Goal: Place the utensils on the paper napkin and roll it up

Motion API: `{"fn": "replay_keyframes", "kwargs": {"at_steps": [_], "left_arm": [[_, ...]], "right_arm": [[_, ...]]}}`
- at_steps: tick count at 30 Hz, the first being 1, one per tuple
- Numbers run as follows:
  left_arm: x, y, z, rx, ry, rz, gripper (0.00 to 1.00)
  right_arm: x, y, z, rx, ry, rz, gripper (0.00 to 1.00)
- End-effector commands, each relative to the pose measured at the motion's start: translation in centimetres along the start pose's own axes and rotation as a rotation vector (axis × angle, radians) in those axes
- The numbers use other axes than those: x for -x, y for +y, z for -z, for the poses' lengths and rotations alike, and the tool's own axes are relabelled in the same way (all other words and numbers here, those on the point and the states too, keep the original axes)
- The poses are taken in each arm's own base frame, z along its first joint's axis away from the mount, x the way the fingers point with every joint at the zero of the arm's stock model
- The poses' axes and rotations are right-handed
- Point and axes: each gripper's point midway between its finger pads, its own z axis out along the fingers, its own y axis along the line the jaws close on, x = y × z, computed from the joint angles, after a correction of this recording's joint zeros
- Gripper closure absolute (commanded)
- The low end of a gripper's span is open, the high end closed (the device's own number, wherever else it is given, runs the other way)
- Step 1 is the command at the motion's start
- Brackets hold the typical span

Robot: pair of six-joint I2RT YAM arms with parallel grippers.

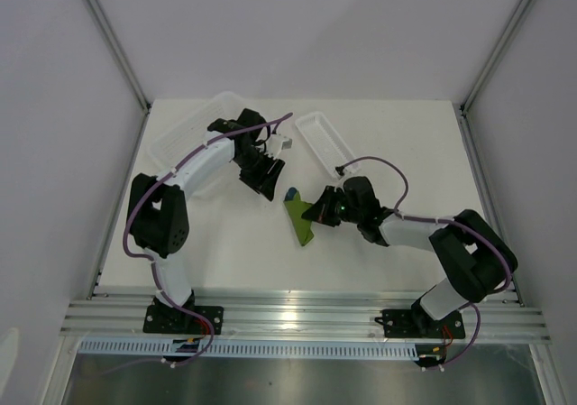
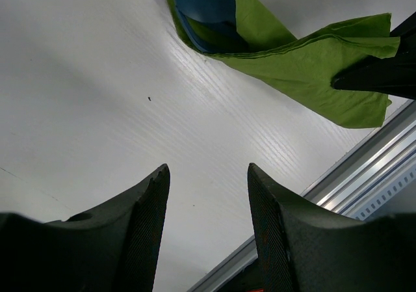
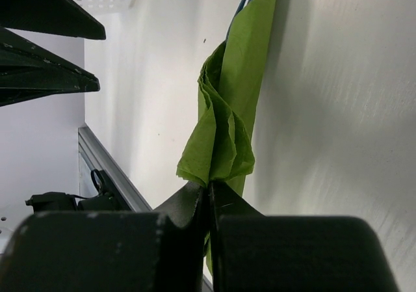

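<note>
The olive-green paper napkin (image 1: 300,217) lies folded over at the table's middle, with the dark blue utensils (image 1: 291,193) poking out of its far end. In the left wrist view the napkin (image 2: 305,61) wraps a blue spoon bowl (image 2: 203,2). My right gripper (image 1: 315,212) is shut on the napkin's edge (image 3: 218,146), pinching a bunched fold (image 3: 209,183). My left gripper (image 1: 267,182) is open and empty, hovering just left of the utensil tips (image 2: 207,175).
A clear plastic tub (image 1: 194,139) sits at the back left under the left arm. A clear lid or tray (image 1: 323,140) lies at the back centre. The aluminium rail (image 1: 306,315) runs along the near edge.
</note>
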Motion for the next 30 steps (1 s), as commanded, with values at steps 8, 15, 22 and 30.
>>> {"fn": "replay_keyframes", "kwargs": {"at_steps": [8,15,22,30], "left_arm": [[0.8,-1.6,2.2,-0.072,-0.061,0.004,0.44],[0.8,-1.6,2.1,-0.074,-0.058,0.012,0.44],[0.8,-1.9,2.2,-0.089,-0.058,0.016,0.44],[1.3,-2.3,3.3,-0.128,-0.077,0.067,0.45]], "right_arm": [[3.5,2.9,0.8,0.057,-0.090,0.069,1.00],[3.4,2.7,0.7,0.051,-0.086,0.063,1.00],[5.1,4.0,1.4,0.061,-0.117,0.102,1.00],[6.2,4.5,1.7,0.072,-0.142,0.107,1.00]]}}
